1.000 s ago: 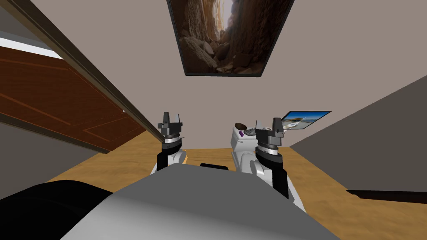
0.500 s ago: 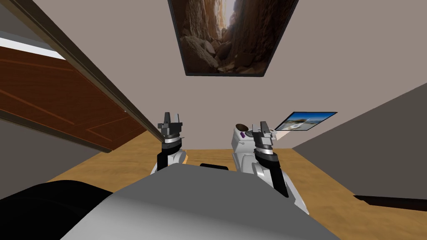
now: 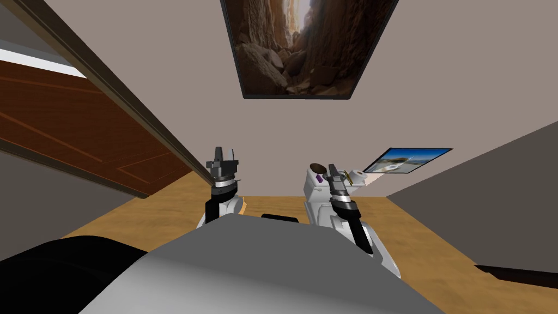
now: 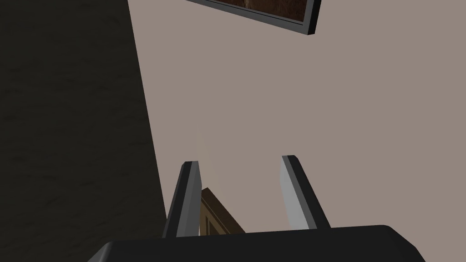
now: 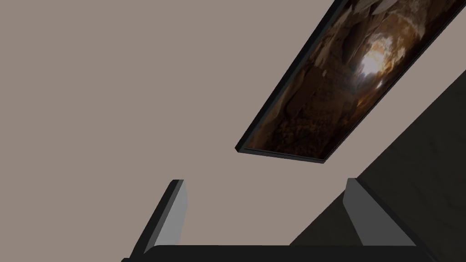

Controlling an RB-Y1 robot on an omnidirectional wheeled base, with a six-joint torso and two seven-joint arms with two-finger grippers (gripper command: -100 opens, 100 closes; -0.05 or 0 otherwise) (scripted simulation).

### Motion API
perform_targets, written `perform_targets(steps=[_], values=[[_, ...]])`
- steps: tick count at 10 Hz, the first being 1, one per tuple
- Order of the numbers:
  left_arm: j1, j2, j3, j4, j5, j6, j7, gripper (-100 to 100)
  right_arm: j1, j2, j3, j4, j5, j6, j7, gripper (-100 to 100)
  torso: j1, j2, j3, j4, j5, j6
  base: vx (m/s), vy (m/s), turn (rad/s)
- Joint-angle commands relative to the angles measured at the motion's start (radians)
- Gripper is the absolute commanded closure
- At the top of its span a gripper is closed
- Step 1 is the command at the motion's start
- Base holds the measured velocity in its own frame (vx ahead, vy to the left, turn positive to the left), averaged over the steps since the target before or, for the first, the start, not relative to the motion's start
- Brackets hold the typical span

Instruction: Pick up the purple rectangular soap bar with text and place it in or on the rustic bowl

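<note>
A small purple soap bar (image 3: 316,177) lies on top of a white stand (image 3: 313,194) ahead on my right. Just behind it on the same top sits a dark brown bowl (image 3: 315,167). My right gripper (image 3: 331,169) is raised right beside the stand's top, close to the soap and bowl and seen edge-on; the right wrist view shows that right gripper (image 5: 264,182) open, with nothing between its fingers. My left gripper (image 3: 224,154) is held up to the left of the stand, and the left wrist view shows this left gripper (image 4: 239,160) open and empty too.
A brown door (image 3: 71,131) with a dark frame (image 3: 125,103) slants across the left. A pale roll (image 3: 358,175) and other small items share the stand's top. A dark grey wall (image 3: 490,191) closes the right side. The floor (image 3: 163,207) is wooden.
My right hand has turned about its wrist, so the gripper now shows edge-on, and it has shifted left towards the stand's top. The base has moved slightly. The left arm is still.
</note>
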Motion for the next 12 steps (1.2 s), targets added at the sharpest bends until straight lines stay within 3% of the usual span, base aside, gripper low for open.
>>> perform_targets(steps=[1, 6, 7, 12], values=[[0.0, 0.0, 0.0, 0.0, 0.0, 0.0, 0.0, 0, 0.004, -0.02, -0.008, 0.03, 0.023, 0.013, 0.026, -100, 0.0, 0.0, 0.0, 0.0, 0.0, 0.0, 0.035, 0.003, 0.028], [0.0, 0.0, 0.0, 0.0, 0.0, 0.0, 0.0, 0, 0.008, -0.078, -0.025, 0.144, 0.104, 0.044, 0.112, -100, 0.0, 0.0, 0.0, 0.0, 0.0, 0.0, 0.037, 0.006, 0.03], [0.0, 0.0, 0.0, 0.0, 0.0, 0.0, 0.0, 0, 0.008, -0.078, -0.025, 0.144, 0.104, 0.044, 0.112, -100, 0.0, 0.0, 0.0, 0.0, 0.0, 0.0, 0.037, 0.001, 0.022], [0.0, 0.0, 0.0, 0.0, 0.0, 0.0, 0.0, 0, 0.011, -0.143, -0.039, 0.241, 0.172, 0.071, 0.184, -100, 0.0, 0.001, 0.0, 0.0, 0.0, 0.0, 0.03, 0.005, 0.024]])
